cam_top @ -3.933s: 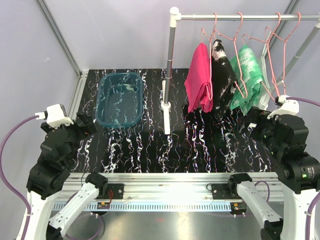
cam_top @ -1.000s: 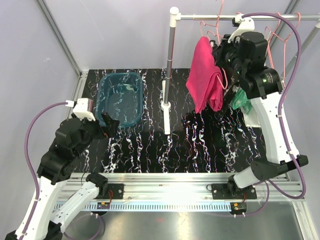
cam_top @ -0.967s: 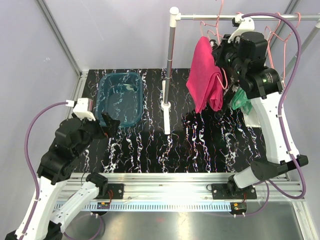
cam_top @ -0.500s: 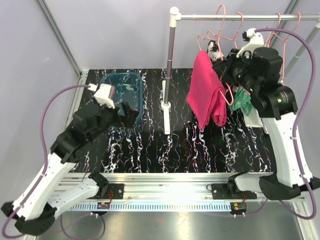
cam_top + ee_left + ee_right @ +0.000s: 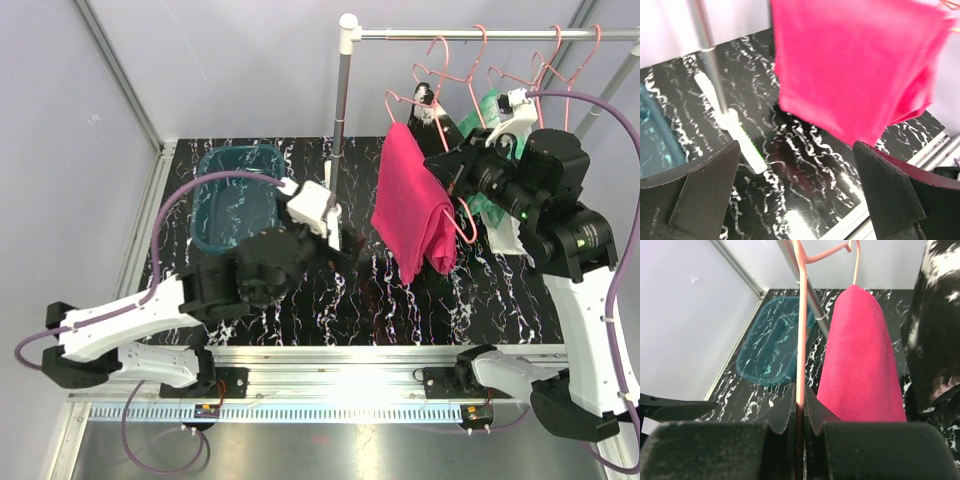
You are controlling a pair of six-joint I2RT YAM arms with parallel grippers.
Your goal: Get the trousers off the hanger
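Observation:
My right gripper (image 5: pixel 452 178) (image 5: pixel 800 395) is shut on the wire of a pink hanger (image 5: pixel 462 215) (image 5: pixel 801 340). The magenta-pink trousers (image 5: pixel 415 205) (image 5: pixel 860 365) (image 5: pixel 850 75) are draped over this hanger. It is tilted, and its upper end sits below the rail (image 5: pixel 480 35). Behind them hang the black speckled trousers (image 5: pixel 440 120) (image 5: pixel 935 340) and the green-and-white trousers (image 5: pixel 490 105), both partly hidden by my right arm. My left gripper (image 5: pixel 345 245) (image 5: pixel 800 195) is open. It stands just left of and below the magenta trousers, with nothing between its fingers (image 5: pixel 705 195).
The rack's upright pole (image 5: pixel 340 130) (image 5: pixel 707 45) stands on a white base (image 5: pixel 735 135) just beside my left gripper. A teal tub (image 5: pixel 235 195) (image 5: pixel 770 345) sits at the back left of the black marbled table (image 5: pixel 300 300). More pink hangers (image 5: pixel 555 60) hang on the rail.
My left arm has swung from near the tub to the table's middle, up to the magenta trousers. My right gripper has brought the hanger and magenta trousers down and forward from the rail.

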